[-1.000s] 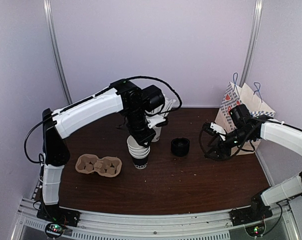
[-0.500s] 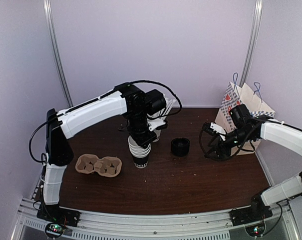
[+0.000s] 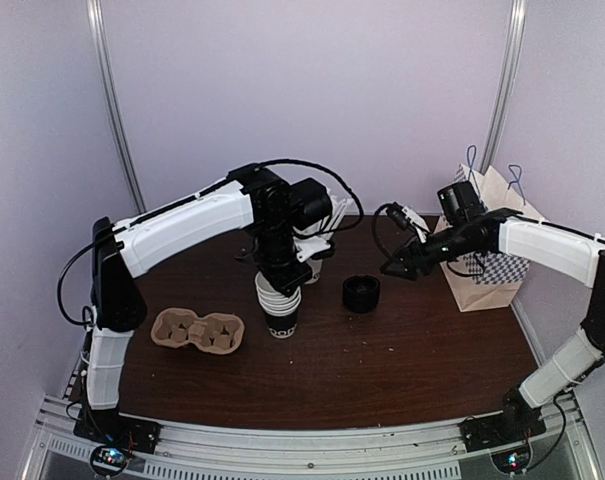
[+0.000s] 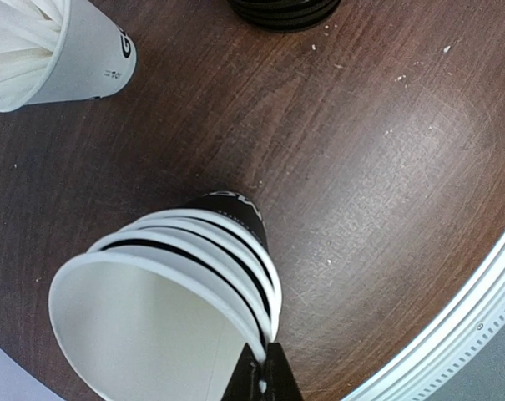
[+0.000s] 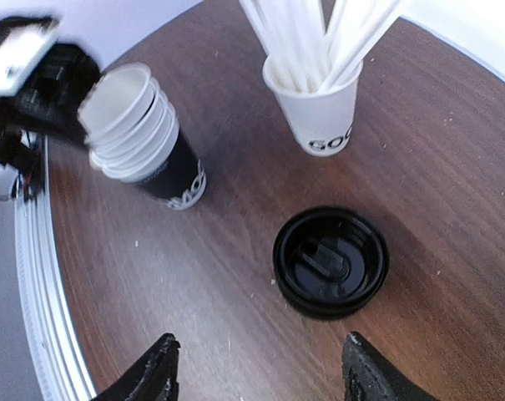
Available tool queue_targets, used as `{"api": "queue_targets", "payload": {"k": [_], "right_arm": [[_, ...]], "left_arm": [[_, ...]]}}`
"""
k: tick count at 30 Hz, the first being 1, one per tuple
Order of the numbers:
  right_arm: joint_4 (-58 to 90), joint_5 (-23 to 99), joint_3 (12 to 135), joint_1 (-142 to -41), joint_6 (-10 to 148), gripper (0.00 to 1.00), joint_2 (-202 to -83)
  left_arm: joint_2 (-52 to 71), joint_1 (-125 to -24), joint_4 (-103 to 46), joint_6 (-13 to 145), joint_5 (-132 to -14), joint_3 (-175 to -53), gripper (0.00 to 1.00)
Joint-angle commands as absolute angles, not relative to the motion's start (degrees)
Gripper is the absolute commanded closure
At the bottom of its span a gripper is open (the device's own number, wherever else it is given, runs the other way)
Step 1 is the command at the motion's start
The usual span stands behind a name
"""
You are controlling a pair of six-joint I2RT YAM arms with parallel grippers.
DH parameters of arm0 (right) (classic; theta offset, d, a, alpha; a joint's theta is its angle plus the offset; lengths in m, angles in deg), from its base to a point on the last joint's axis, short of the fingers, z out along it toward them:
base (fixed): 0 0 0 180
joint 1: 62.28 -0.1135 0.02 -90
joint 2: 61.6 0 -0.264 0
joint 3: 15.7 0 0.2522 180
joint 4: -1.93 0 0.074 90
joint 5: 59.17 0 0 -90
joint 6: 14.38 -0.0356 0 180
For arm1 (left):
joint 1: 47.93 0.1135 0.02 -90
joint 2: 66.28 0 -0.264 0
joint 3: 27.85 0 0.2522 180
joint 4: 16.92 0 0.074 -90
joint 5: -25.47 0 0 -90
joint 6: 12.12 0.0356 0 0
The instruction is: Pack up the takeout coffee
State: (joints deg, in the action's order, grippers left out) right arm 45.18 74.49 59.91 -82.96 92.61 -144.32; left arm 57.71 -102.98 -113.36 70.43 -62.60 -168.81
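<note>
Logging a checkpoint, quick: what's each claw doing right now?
Left claw: closed, pinching the rim of the top white-lined paper cup in the stack.
Right claw: open, empty.

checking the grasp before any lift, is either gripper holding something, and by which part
The left gripper pinches the top cup of the cup stack by its white rim. The right gripper is open above the black lids, holding nothing.

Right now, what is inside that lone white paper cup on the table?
White straws fill the white cup and stick out well above its rim. The cup's wall hides their lower ends and whatever else lies at the bottom.
</note>
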Motion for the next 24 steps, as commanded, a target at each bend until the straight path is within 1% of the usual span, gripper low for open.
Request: {"api": "queue_targets", "payload": {"k": [1, 4, 6, 9, 14, 17, 20, 24], "right_arm": [[35.57, 74.0, 67.65, -83.61, 70.65, 0.32, -151.76], [29.66, 78.26, 68.89, -84.39, 57.71, 0.32, -157.57], [26.78, 80.37, 69.3, -85.83, 52.98, 0.33, -160.63], [25.56, 82.01, 70.61, -88.55, 50.78, 0.32, -163.56], [18.46, 85.05, 69.06, -92.49, 43.69, 0.27, -165.23], [17.32, 85.71, 69.31, -94.79, 42.19, 0.2, -165.78], [15.05, 86.43, 69.69, -96.72, 39.82, 0.17, -166.24], [12.5, 86.68, 70.28, -98.41, 37.08, 0.15, -167.24]], "left_arm": [[54.05, -102.57, -113.29, 69.22, -61.92, -169.86, 1.0], [52.2, -102.42, -110.93, 67.93, -61.67, -167.34, 1.0], [50.95, -102.32, -109.5, 66.95, -61.72, -165.8, 1.0], [49.41, -102.25, -107.59, 65.78, -62.02, -164.0, 1.0], [48.24, -102.16, -105.46, 64.56, -61.47, -162.11, 1.0], [47.01, -102.08, -102.36, 63.36, -61.61, -160.21, 1.0], [45.77, -101.92, -98.85, 62.19, -63.04, -158.05, 1.0], [45.35, -101.88, -96.41, 60.28, -63.15, -156.31, 1.0]]}}
